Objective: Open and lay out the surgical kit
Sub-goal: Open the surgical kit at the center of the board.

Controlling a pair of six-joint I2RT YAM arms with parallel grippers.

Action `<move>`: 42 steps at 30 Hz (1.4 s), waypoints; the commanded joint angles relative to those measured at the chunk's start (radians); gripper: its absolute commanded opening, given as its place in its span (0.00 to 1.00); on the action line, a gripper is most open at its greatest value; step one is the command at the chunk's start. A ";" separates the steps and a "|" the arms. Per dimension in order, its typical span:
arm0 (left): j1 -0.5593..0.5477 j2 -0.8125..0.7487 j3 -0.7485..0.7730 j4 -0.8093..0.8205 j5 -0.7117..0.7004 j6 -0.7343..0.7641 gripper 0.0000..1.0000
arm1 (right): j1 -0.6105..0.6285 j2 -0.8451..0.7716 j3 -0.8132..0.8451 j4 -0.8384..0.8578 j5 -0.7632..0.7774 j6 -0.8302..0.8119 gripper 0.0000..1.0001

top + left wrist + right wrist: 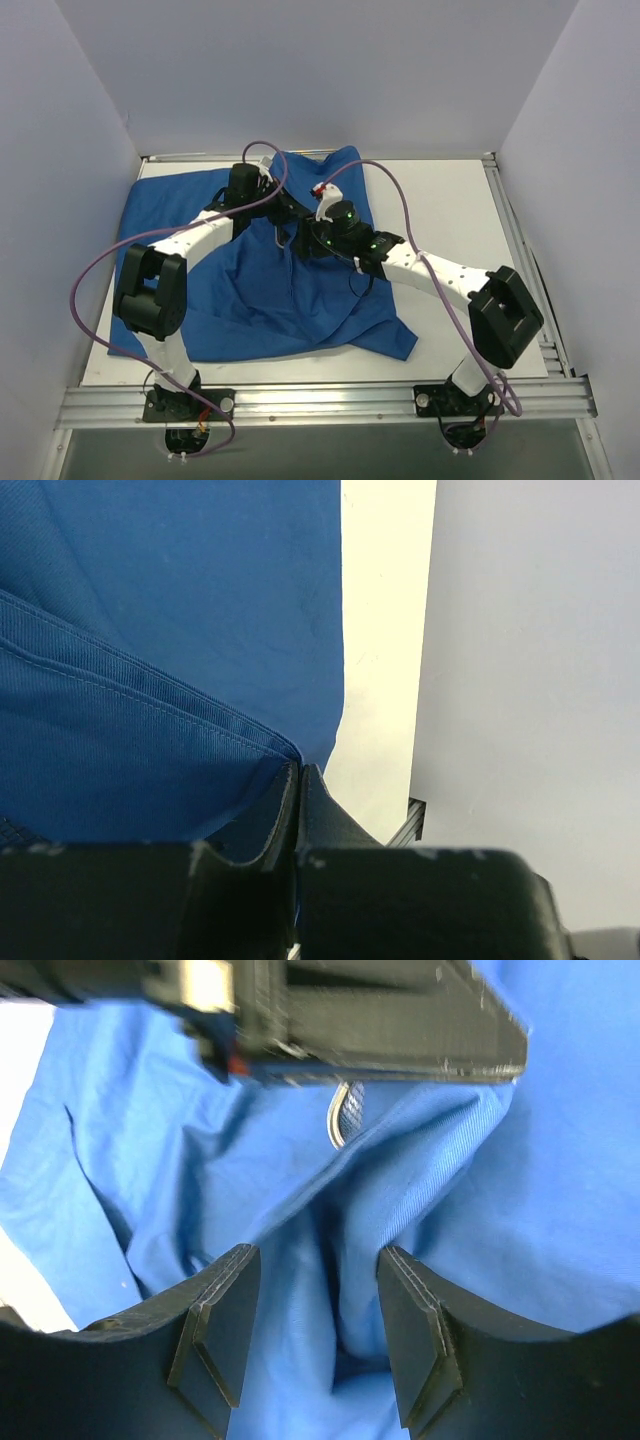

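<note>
Closest to us in the left wrist view, the left gripper (299, 773) has its jaws pressed together on a stitched hem of the cloth (180, 630), pinching a fold that rises off the pale table (385, 640). In the right wrist view the right gripper (320, 1260) hangs with its jaws well apart over a deep crease in the blue fabric, holding nothing. Just beyond that crease a small silver loop (341, 1115) peeks out from under a fold. We take it for an instrument's handle ring, though it is too little exposed to be sure. From above, the cloth lies spread and rumpled over the middle and left of the table, with both wrists meeting over its far centre. We see no tray and no other instruments, so we judge they are hidden under the bunched folds there. We read this as the unwrapping step, well short of any laying out. The next move seems to call for the left arm to hold its pinched flap in place and let go as the right gripper closes on the raised cloth, without dragging the bundle beneath. The right jaws would do well to stay up beside the left gripper at the raised fold between them and close on fabric alone, keeping clear of the loop.
</note>
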 commanded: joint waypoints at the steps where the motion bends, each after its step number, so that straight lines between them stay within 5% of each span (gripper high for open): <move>1: -0.003 -0.042 0.036 0.062 0.012 0.000 0.02 | 0.024 -0.095 0.018 0.028 0.076 -0.022 0.50; 24: 0.002 -0.094 0.006 0.063 0.038 -0.012 0.02 | 0.046 0.083 0.102 0.066 0.070 -0.016 0.46; 27: 0.005 -0.093 0.002 0.066 0.040 -0.015 0.02 | 0.047 0.104 0.122 0.066 0.082 -0.009 0.40; 29: 0.011 -0.091 0.002 0.073 0.046 -0.017 0.02 | 0.047 0.112 0.130 0.045 0.097 0.002 0.15; 30: 0.017 -0.091 0.009 0.065 0.044 -0.015 0.05 | 0.046 0.107 0.131 0.031 0.135 0.004 0.00; 33: 0.076 -0.105 0.025 0.025 0.038 0.027 0.28 | 0.038 0.075 0.119 -0.015 0.228 0.014 0.00; 34: 0.120 -0.117 0.054 -0.025 0.017 0.063 0.47 | 0.020 0.063 0.106 -0.024 0.242 0.016 0.00; 35: 0.143 -0.125 0.068 -0.050 0.012 0.077 0.53 | 0.006 0.042 0.101 -0.029 0.246 0.014 0.00; 40: 0.295 -0.224 0.017 -0.145 -0.104 0.121 0.62 | -0.140 0.012 0.145 -0.104 0.203 0.002 0.00; 42: 0.361 -0.229 -0.034 -0.133 -0.153 0.104 0.57 | -0.178 0.011 0.165 -0.121 0.185 -0.021 0.00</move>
